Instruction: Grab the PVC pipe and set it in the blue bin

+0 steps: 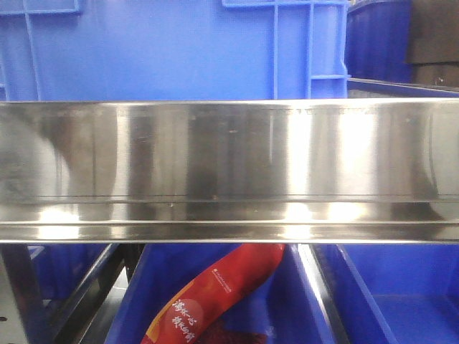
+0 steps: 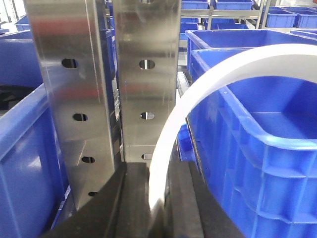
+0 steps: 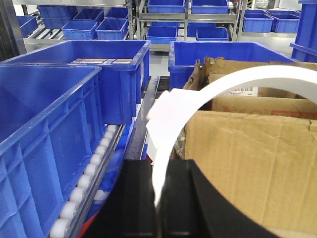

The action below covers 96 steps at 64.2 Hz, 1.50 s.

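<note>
**A:** Left wrist view first. The left end effector (image 2: 156, 171) sits at the bottom centre, with its dark fingers (image 2: 99, 208) reaching up into the frame.

**B:** A white curved strip (image 2: 257, 60) rises from between them and arcs to the upper right. Is it clamped?

**A:** I cannot tell. The jaws flank it closely, but the contact is hidden. I also cannot say whether that strip is the PVC pipe.

**B:** And the pose?

**A:** It points roughly level at two steel uprights (image 2: 74, 89) in the upper left. A blue bin (image 2: 233, 188) stands just beside it and fills the right half.

**B:** The right wrist view looks similar.

**A:** The right end effector (image 3: 158, 166) is at the bottom centre, and a second white strip (image 3: 257, 78) curves from between its fingers toward the upper right. Again I cannot tell if it is open or gripping. A cardboard box (image 3: 247, 163) is at right, another blue crate (image 3: 44, 129) at left, and white rollers (image 3: 89, 173) run between them.

**B:** And the front view?

**A:** A steel rail (image 1: 229, 165) spans the middle. There is a red packet (image 1: 222, 287) in a lower blue tub (image 1: 301, 308) at the bottom centre.
</note>
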Each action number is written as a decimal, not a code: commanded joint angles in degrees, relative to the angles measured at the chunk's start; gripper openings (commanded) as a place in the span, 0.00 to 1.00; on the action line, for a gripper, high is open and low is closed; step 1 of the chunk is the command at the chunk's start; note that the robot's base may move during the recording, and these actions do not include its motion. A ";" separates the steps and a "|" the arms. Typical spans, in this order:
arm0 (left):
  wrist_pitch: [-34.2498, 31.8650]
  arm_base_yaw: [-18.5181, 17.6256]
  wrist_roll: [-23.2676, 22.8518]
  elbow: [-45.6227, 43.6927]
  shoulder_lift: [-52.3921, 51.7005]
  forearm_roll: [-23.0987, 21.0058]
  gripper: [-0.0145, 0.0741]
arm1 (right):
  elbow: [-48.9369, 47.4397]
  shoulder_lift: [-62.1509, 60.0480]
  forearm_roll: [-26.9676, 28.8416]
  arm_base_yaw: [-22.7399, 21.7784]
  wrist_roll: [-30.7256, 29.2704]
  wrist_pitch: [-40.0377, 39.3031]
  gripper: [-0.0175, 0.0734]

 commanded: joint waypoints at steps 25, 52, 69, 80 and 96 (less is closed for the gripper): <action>-1.69 -0.01 -0.43 0.04 -0.29 -0.23 0.04 | -0.07 -0.31 -0.18 0.05 -0.36 -1.41 0.01; -6.23 -0.64 -0.06 -1.98 -0.16 -0.25 0.04 | -0.07 -0.31 1.07 0.05 -0.36 -0.94 0.01; -5.93 -4.94 0.51 -5.57 2.15 -0.04 0.04 | -0.07 -0.31 1.07 0.05 -0.36 -1.15 0.01; -5.93 -8.72 1.44 -9.68 6.51 -0.04 0.04 | -0.07 -0.31 2.04 0.05 -0.36 -1.16 0.01; -5.93 -11.37 1.44 -18.83 14.63 -0.04 0.04 | -0.07 -0.31 2.85 0.05 -0.36 -0.49 0.01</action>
